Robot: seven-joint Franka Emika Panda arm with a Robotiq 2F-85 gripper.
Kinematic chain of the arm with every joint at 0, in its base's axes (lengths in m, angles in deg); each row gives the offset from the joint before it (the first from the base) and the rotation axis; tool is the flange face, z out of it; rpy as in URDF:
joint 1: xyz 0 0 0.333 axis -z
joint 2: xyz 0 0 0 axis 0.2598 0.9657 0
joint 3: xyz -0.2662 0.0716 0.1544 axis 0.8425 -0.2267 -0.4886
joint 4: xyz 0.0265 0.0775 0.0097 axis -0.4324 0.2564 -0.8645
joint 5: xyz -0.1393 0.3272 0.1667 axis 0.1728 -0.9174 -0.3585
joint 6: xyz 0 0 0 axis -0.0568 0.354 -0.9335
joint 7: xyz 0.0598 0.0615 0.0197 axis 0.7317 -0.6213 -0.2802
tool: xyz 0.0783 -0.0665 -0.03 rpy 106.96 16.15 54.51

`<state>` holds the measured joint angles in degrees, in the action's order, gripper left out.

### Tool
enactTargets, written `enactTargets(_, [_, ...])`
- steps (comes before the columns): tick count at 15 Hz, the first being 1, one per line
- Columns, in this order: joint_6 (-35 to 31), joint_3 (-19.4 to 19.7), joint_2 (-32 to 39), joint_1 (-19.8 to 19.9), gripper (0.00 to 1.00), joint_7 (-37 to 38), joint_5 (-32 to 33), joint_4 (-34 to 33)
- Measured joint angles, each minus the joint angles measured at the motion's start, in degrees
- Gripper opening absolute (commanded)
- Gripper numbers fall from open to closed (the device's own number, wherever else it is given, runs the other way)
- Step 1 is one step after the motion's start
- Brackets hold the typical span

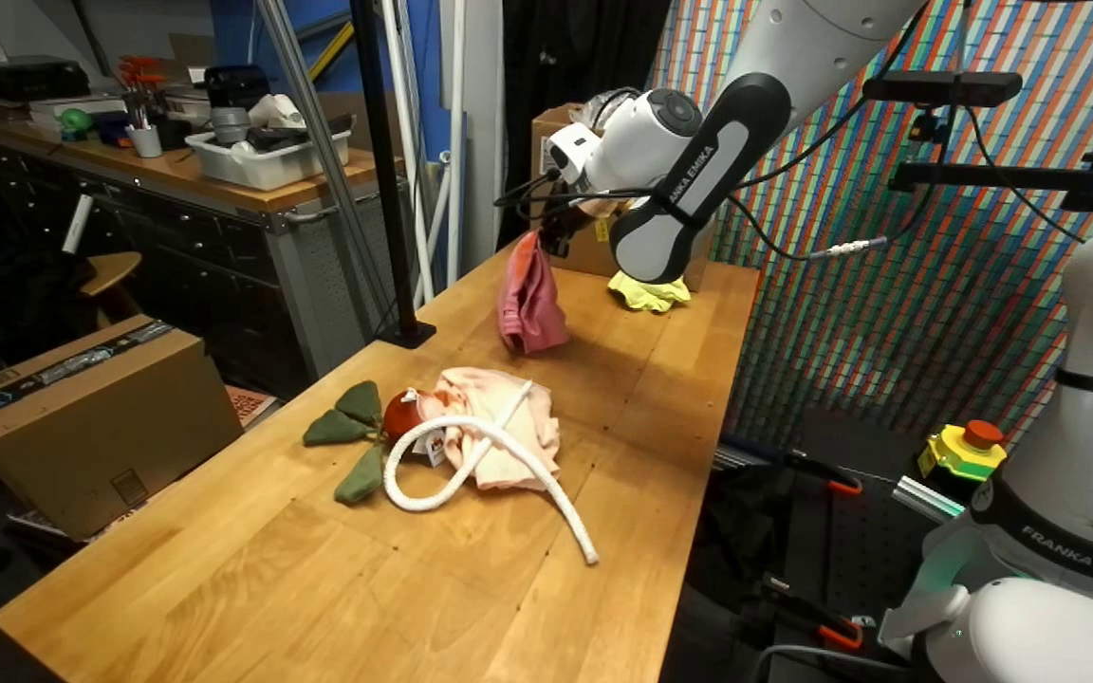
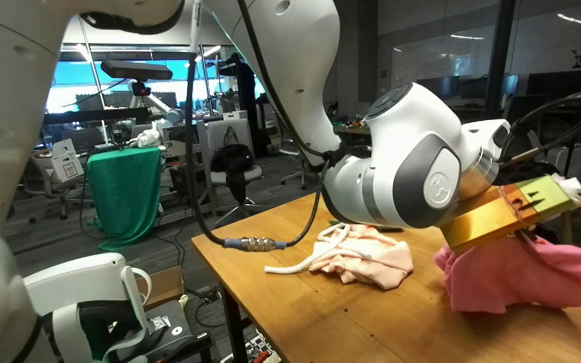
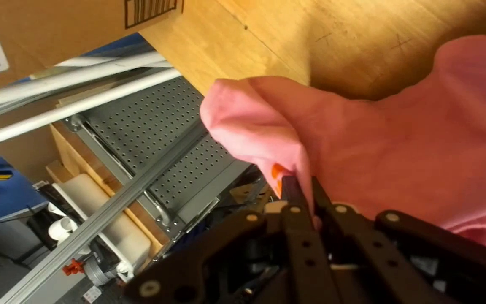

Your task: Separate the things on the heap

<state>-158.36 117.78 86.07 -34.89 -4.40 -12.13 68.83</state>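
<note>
Hanging pink cloth [image 1: 532, 308] (bin [image 1: 257, 173] seemingly full)

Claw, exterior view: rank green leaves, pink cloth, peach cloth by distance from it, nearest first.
1. Pink cloth: gripped by the claw, hanging from it.
2. Peach cloth: partly under the white rope.
3. Green leaves: left of the peach cloth in an exterior view, farthest out.
</note>
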Motion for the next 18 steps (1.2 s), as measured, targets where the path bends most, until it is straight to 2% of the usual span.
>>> enactTargets(1, [-1.02, 2.04, 1.04, -2.16, 0.24, 0.0, -1.91, 0.04])
enactTargets(2, [-2.01, 3.7, 2.16, -4.02, 0.34, 0.0, -3.77, 0.05])
enactTargets(6, [-3.79, 7.4, 6.26, -9.02, 0.62, 0.01, -10.23, 0.04])
enactTargets(11, [-3.9, 8.81, 8.4, -11.22, 0.99, 0.03, -14.23, 0.1])
enactTargets(14, [-3.8, 10.25, 8.72, -12.52, 1.0, 0.02, -15.18, 0.66])
enactTargets(18, [-3.76, 14.68, 8.53, -16.71, 1.0, -0.06, -16.31, 2.78])
